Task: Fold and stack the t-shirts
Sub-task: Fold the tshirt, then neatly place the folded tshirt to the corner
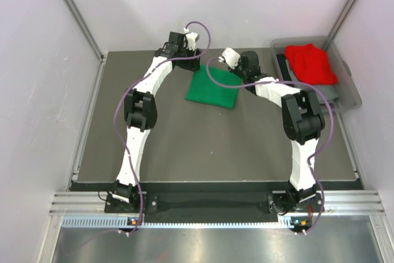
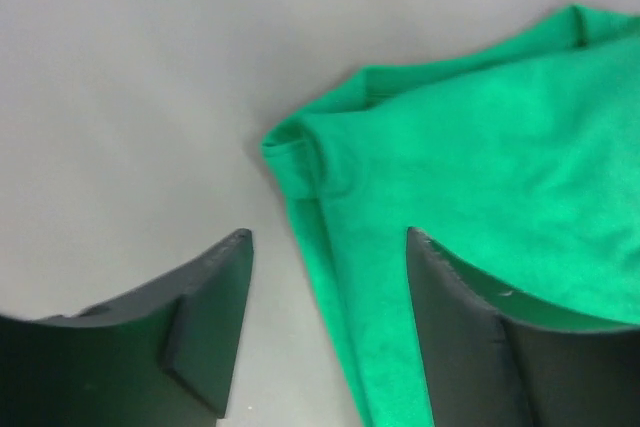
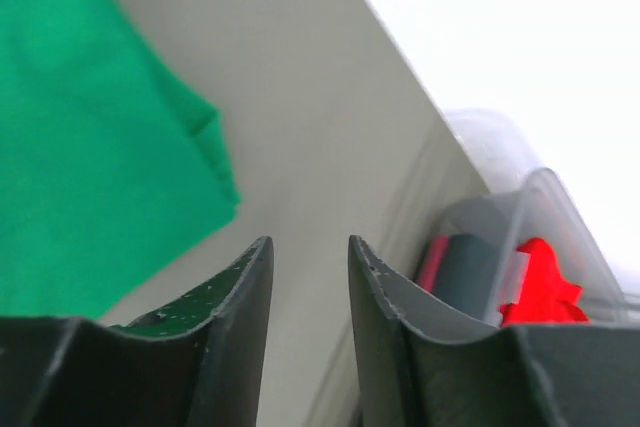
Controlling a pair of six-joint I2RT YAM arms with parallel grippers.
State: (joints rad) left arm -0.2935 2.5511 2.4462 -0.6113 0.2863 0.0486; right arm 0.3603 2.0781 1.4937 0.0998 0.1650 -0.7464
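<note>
Between the spread left tool (image 2: pixel 328 237) and narrowly parted right tool (image 3: pixel 310 242), the folded green t-shirt (image 1: pixel 213 89) lies skewed clockwise.

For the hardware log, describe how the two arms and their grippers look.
Both the left arm and right arm have white links with bulky black joint housings. A purple cable loops along each. The left gripper and right gripper have dark, flat, tapering fingers; the right's show pale scuff specks.

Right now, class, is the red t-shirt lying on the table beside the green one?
No, the red t-shirt sits in the clear bin; the green t-shirt lies on the table.
</note>
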